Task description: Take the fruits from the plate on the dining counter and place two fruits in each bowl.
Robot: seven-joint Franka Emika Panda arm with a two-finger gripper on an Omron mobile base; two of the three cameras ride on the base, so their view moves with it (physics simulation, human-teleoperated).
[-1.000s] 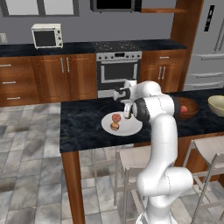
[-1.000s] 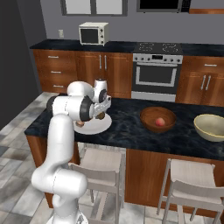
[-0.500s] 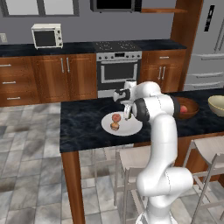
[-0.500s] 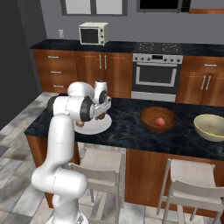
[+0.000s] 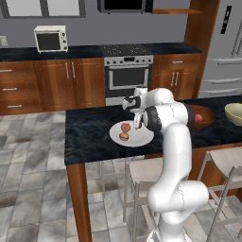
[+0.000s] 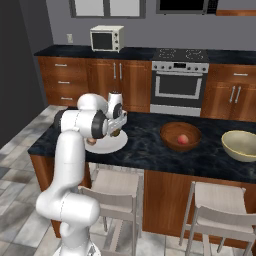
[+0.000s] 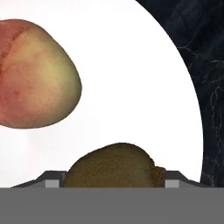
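The gripper was down on the plate, its two dark tips standing on either side of the dark brown fruit — whether they had actually closed on it I could not tell. The plate lay on the dining counter, with a reddish-pink fruit and an orange-tan fruit on it beside the gripper. One reddish fruit already sat in the wooden bowl, and the cream bowl stood further along the counter. The step in hand looked like the pickup of the second fruit; next, as I judged it, the jaws needed to settle firmly on the brown fruit, lift straight up clear of its neighbour, and carry it across to a bowl. No brand, label or writing could be read anywhere.
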